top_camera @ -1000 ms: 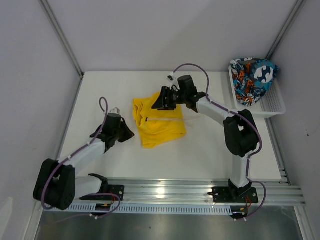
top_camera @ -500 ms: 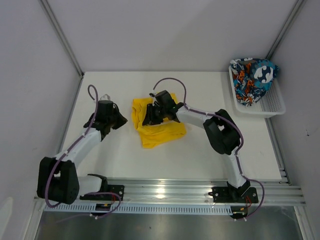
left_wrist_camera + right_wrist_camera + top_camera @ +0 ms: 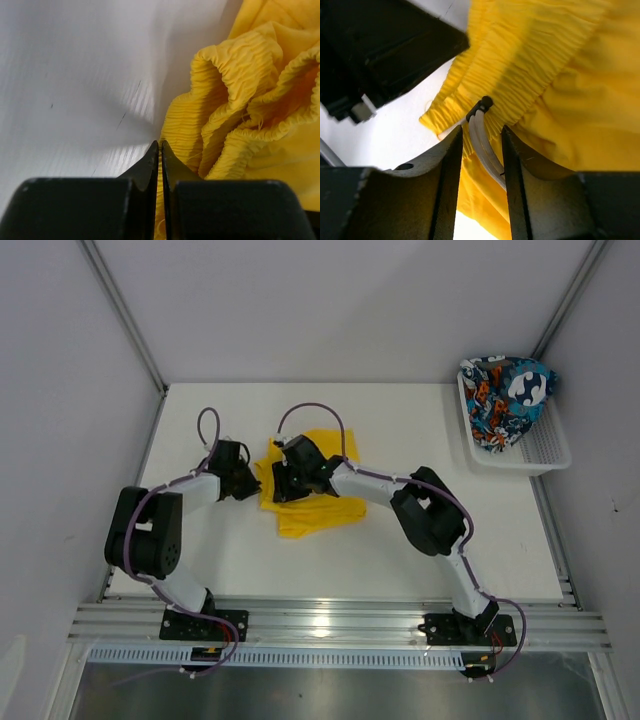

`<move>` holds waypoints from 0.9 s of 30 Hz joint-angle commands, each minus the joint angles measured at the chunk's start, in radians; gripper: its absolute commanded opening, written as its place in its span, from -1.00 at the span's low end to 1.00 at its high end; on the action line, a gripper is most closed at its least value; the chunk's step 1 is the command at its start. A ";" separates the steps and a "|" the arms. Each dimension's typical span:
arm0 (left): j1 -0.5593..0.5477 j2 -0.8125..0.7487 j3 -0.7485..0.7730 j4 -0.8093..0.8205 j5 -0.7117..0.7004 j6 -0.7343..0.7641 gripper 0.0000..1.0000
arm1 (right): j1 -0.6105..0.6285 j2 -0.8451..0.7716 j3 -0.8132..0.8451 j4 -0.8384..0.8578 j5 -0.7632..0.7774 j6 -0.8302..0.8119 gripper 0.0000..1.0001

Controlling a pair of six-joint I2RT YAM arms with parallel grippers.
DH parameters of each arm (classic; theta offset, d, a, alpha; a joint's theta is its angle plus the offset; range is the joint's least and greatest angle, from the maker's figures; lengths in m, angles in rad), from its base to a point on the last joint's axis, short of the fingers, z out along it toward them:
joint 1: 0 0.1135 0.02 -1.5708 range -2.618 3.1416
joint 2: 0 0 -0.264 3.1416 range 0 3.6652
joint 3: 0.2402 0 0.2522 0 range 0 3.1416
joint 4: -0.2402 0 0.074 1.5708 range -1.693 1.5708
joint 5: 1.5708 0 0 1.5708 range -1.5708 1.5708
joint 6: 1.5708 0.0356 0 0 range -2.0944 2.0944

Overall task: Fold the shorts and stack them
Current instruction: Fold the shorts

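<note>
The yellow shorts (image 3: 318, 502) lie bunched on the white table, left of centre. My left gripper (image 3: 250, 483) is at their left edge. In the left wrist view this gripper (image 3: 160, 145) is shut, with a thin fold of the ribbed waistband (image 3: 235, 100) pinched between its jaws. My right gripper (image 3: 281, 485) sits on the shorts just beside it. In the right wrist view it (image 3: 482, 129) is open, its fingers astride the white drawstring (image 3: 485, 145) and yellow cloth (image 3: 560, 75). The printed shorts (image 3: 505, 400) lie heaped in the basket.
The white mesh basket (image 3: 545, 455) stands at the table's back right corner. The left arm's black wrist (image 3: 380, 50) fills the upper left of the right wrist view, very close to my right gripper. Grey walls enclose the table on three sides.
My left gripper moved right to the shorts' left edge and closed on the waistband. My right gripper travelled left across the shorts, whose cloth bunched up and shifted left.
</note>
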 commanded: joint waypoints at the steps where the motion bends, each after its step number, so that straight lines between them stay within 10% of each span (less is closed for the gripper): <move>1: 0.005 0.040 0.076 0.059 0.005 0.015 -0.90 | 0.035 0.021 0.026 -0.030 0.040 -0.100 -0.21; 13: 0.005 0.056 0.101 0.056 -0.004 0.029 -0.91 | -0.060 -0.142 -0.058 0.116 -0.103 -0.068 -0.14; 27: 0.005 0.068 0.096 0.082 0.010 0.034 -0.90 | -0.202 0.061 -0.011 0.413 -0.377 0.148 -0.12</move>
